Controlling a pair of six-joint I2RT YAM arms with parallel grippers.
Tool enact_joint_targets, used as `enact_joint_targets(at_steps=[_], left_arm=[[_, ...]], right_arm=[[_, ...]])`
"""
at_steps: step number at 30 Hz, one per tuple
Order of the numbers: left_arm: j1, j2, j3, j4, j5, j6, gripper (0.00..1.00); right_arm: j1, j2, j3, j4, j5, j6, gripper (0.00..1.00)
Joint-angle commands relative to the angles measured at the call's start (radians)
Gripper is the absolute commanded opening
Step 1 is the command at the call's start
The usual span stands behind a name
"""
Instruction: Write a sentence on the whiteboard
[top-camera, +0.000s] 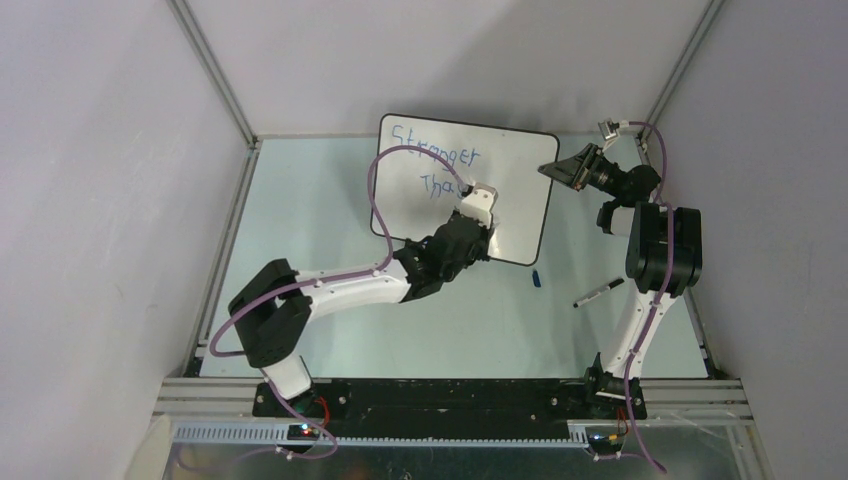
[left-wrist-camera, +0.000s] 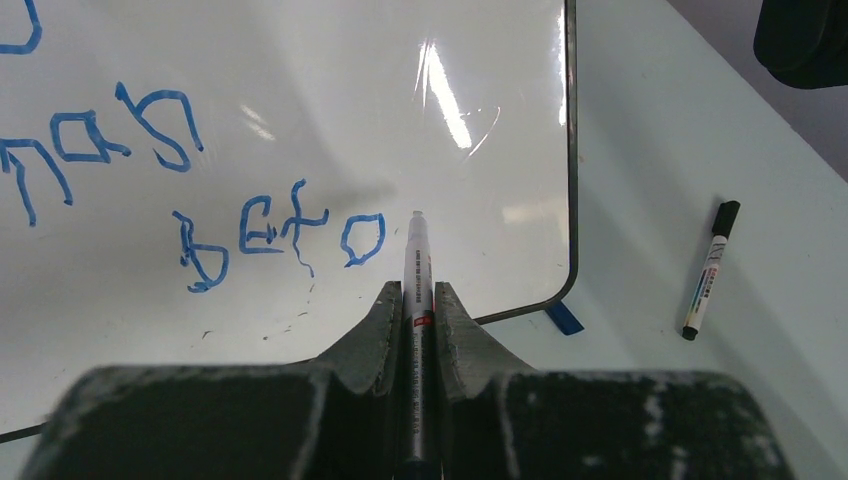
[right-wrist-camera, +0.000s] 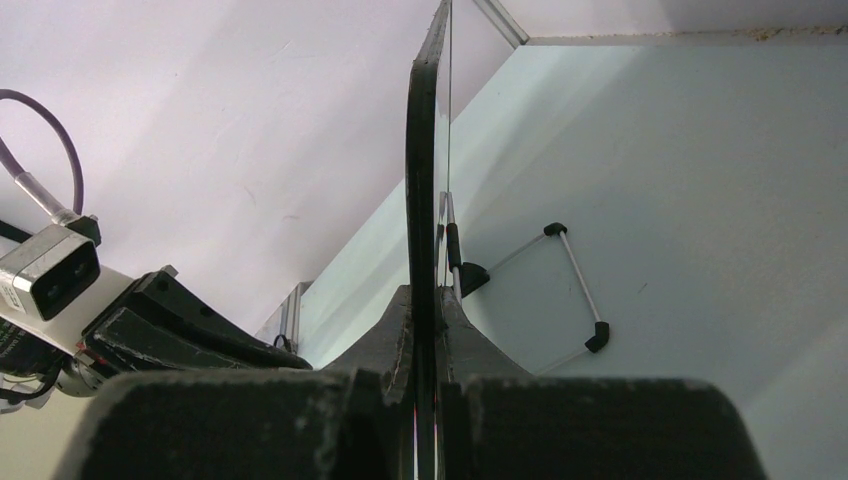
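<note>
left arm: reaches forward and right, wrist low over the whiteboard's lower part
left gripper: clamped on blue marker, tip at the board just right of the last letter
right arm: elbow raised, wrist turned left
right gripper: pinching the whiteboard's right edge
whiteboard location: far centre of table
sentence: "Stranger", then "Tha…", then "befo"
loose marker: label unreadable
</note>
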Motion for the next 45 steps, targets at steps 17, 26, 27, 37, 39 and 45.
enact_joint_targets(at_steps=[17,26,27,37,39,45], left_arm=[[-0.043,0.020,0.031,0.050,-0.109,-0.008,0.00],[-0.053,0.040,0.062,0.010,-0.171,-0.015,0.00],[-0.053,0.045,0.066,0.007,-0.172,-0.015,0.00],[-0.051,0.080,0.120,-0.053,-0.173,-0.007,0.00],[-0.049,0.093,0.133,-0.059,-0.168,-0.005,0.00],[-0.042,0.116,0.157,-0.065,-0.152,-0.010,0.00]], right_arm=[[0.006,-0.079,0.010,0.045,0.009,0.056,0.00],[0.006,-0.079,0.010,0.045,0.009,0.056,0.00],[0.006,-0.079,0.009,0.045,0.009,0.055,0.00],[0.005,-0.078,0.010,0.046,0.009,0.058,0.00],[0.005,-0.078,0.010,0.045,0.009,0.058,0.00],[0.003,-0.078,0.009,0.044,0.009,0.058,0.00]])
